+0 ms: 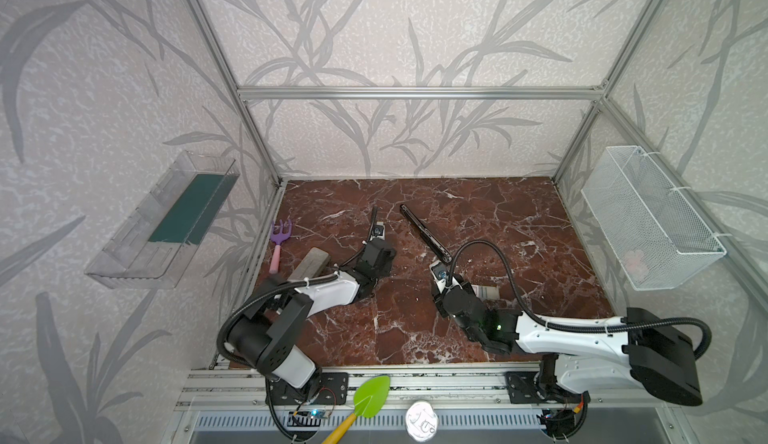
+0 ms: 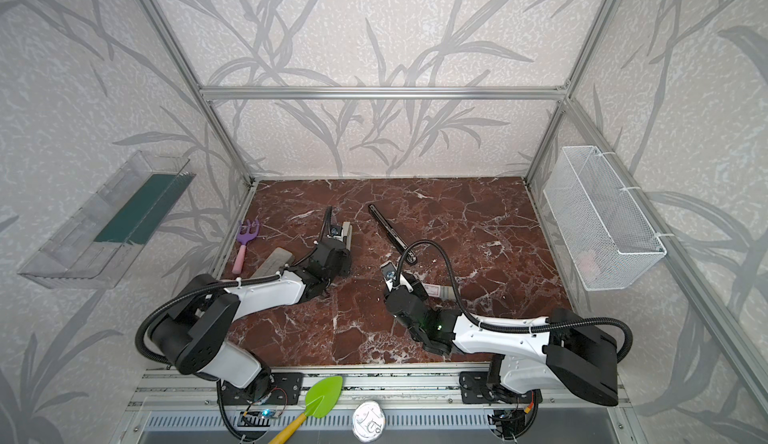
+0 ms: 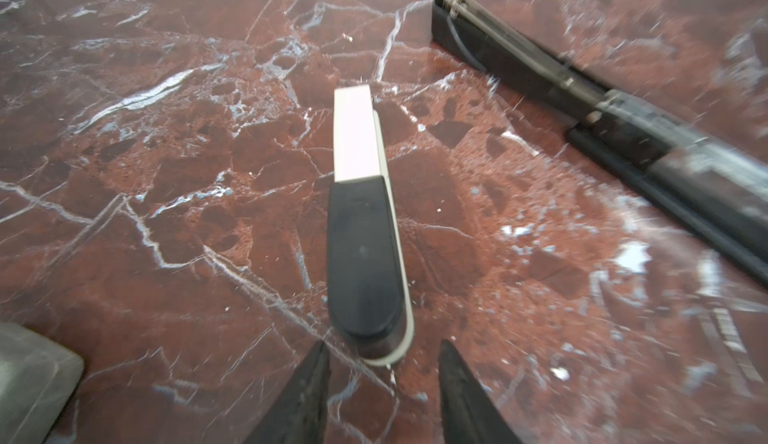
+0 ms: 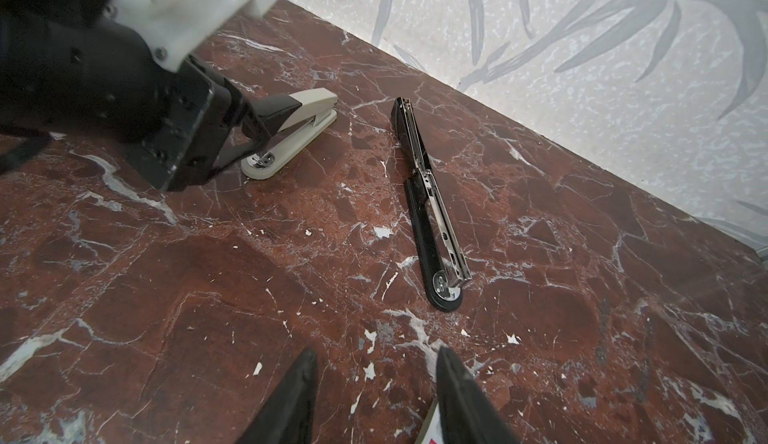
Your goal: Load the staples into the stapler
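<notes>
**Right hand** (image 4: 376, 354): the jaws stand partly apart and clamp nothing; bare tabletop (image 4: 208, 296) shows between the fingertips. A corner of the staples box (image 4: 430, 427), white with a red mark, lies under the hand close against one finger. Whether they touch cannot be confirmed. In both top views the box sits just beside the right wrist.

**Left hand** (image 3: 383, 343): the jaws are apart and nothing is gripped. The rounded rear end of the beige-and-black stapler (image 3: 361, 229) lies at the fingertips, with a gap visible along one finger.

**Work piece:** the black stapler (image 4: 432, 196) lies folded open and flat, silver rail upward, ahead of the right hand near the middle of the tabletop, apart from the box.

**Step in hand (judged): take up the staples.**
1. Draw the right hand back until the box lies between the fingertips, not behind them.
2. Set the jaws across the box's short side.
3. Grip lightly; thin cardboard is likely to crush or slide.
4. Approach the rail along its own line and keep the staples level.
5. The left hand may steady the black base.

**Clearances:** open tabletop lies between the two hands and around the black stapler's near end. Its far end points toward the back wall (image 4: 582, 67). A grey block (image 1: 309, 263) and a purple rake (image 1: 279, 234) lie beside the left arm near the side frame, so keep that arm's swing small.
</notes>
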Robot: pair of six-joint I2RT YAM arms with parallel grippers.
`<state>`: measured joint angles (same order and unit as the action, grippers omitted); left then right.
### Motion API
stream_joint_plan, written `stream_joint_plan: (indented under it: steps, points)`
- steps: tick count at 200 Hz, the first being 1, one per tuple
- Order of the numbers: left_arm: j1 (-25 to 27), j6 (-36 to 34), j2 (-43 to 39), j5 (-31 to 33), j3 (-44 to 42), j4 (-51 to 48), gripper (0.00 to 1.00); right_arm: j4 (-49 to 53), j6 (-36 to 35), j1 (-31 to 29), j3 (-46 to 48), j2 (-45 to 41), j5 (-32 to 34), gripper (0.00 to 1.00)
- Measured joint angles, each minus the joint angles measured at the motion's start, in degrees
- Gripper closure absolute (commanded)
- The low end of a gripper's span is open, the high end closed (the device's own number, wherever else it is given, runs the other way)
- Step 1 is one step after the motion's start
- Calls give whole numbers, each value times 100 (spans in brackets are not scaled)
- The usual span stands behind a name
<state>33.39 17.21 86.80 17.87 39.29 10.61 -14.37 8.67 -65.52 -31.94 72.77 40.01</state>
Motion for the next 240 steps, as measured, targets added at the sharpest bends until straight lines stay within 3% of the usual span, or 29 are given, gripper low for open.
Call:
stream_joint_plan:
  steps: [24, 60, 99, 128, 160, 202, 240]
  points:
    - [-214, 214, -533, -328, 267, -800, 54, 149, 151, 221, -2, -98, -216, 52]
    - [-850, 603, -697, -964, 905, -1650, 55, 584, 496, 841, -120, -184, -787, 52]
    - [-1010, 704, -621, -1777, 1012, -2050, 57, 1250, 975, 2011, -798, 13, -2044, 54]
    - [-1008, 951, -654, -2485, 953, -2024, 57, 1849, 1172, 2726, -1845, 855, -2946, 52]
    - [-988, 1351, -1123, -3032, 413, -1963, 58, 2337, 1202, 3086, -2909, 2044, -3591, 49]
    - [-981, 1694, -1926, -3359, -22, -2063, 58, 3176, 942, 3298, -4428, 3683, -3932, 47]
    - [-981, 1860, -2326, -3386, -308, -2028, 58, 3606, 706, 3355, -4881, 4221, -3947, 48]
